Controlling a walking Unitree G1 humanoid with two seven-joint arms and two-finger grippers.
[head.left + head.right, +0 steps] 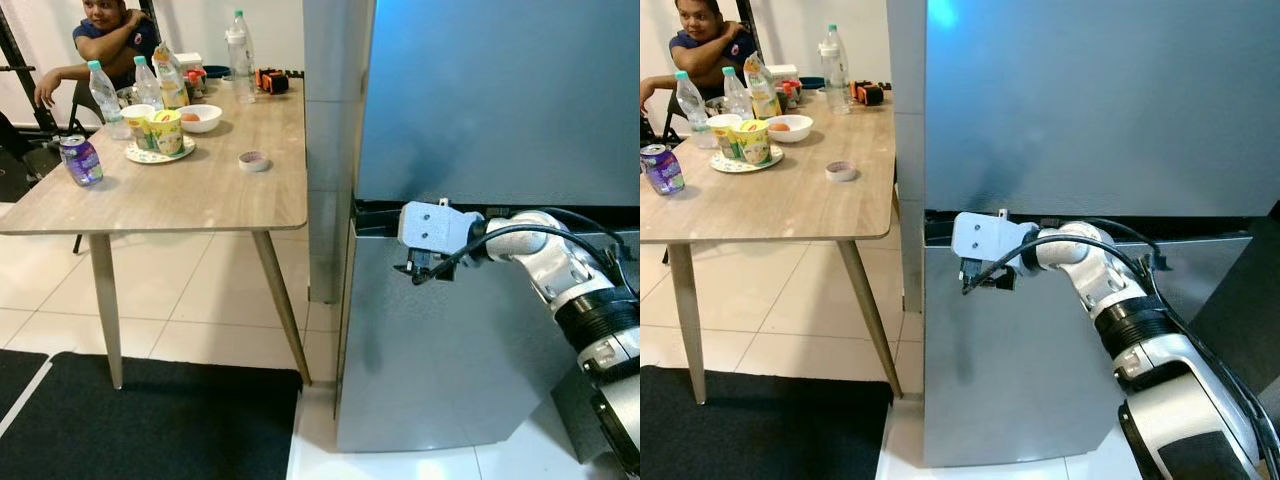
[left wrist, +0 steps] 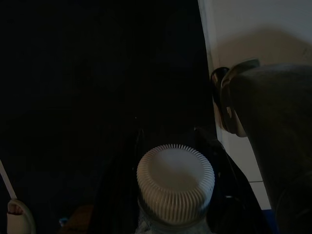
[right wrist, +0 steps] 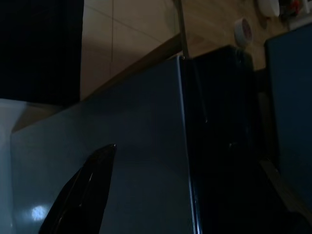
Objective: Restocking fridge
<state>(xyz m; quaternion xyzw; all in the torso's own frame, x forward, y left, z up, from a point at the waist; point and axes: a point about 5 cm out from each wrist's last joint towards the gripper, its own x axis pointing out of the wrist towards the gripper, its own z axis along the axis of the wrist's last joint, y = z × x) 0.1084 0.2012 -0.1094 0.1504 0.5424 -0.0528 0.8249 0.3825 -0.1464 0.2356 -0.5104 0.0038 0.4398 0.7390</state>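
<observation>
Right gripper is up at the fridge, at the dark horizontal gap between upper door and lower door, near that gap's left end. The seam runs sideways, so its long axis lies along the gripper's reach; the door edge to pull is at the fridge's left side, just beside the gripper. The right arm is clearly the nearer one, extended from the right with wrist bent toward the door face. In the right wrist view one black finger lies over the grey door panel with the dark seam next to it; cannot tell if the fingers are parted or closed, or hooked in the gap.

Left gripper hangs low over a dark mat, clenched on a bottle with a white ribbed cap — stock for the fridge, I'd judge.

Fridge looks tall, grey-blue, smooth, glossy, both doors closed, no handle visible apart from the recess.

More stock sits on the wooden bench to the left, close to the fridge: water bottles, a purple can, cups on a plate, a bowl. A person sits at its far end.

Likely step: opening the door; nothing loaded yet.
</observation>
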